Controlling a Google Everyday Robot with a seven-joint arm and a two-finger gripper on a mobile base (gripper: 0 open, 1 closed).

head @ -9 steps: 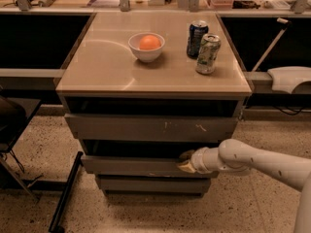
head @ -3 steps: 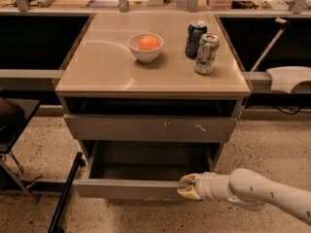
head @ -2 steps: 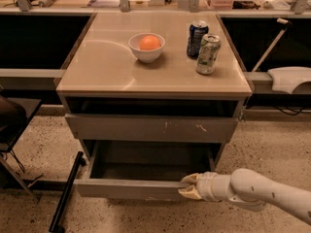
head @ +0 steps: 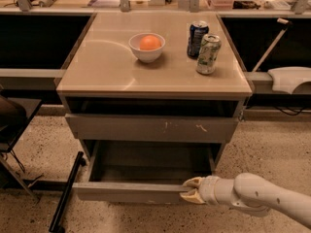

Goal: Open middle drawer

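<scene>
The middle drawer (head: 126, 192) stood open, its long flat front panel well forward of the cabinet and its shallow grey box showing bare inside. The gripper (head: 185, 189) was low in the lower right of the view, at the right end of that front panel. Its pale fingers (head: 193, 182) sat one above and one below the panel's end, clamped onto it. Behind them the white arm (head: 257, 198) ran off toward the lower right corner.

Above the open drawer, the upper drawer front (head: 150, 128) was partly pulled out, with white scratches right of its middle.

On the beige counter (head: 97, 67) a white bowl (head: 146, 54) held an orange (head: 150, 42). To its right stood a dark blue can (head: 198, 39), upright. A green-and-white can (head: 208, 54) stood just beside that one and nearer the counter's front edge; I could not tell whether the two touched.

On the speckled floor (head: 43, 140) to the left, a black bar (head: 65, 191) lay slanted beside the drawer's left corner. A white object (head: 289, 79) rested on the ledge to the right of the counter.
</scene>
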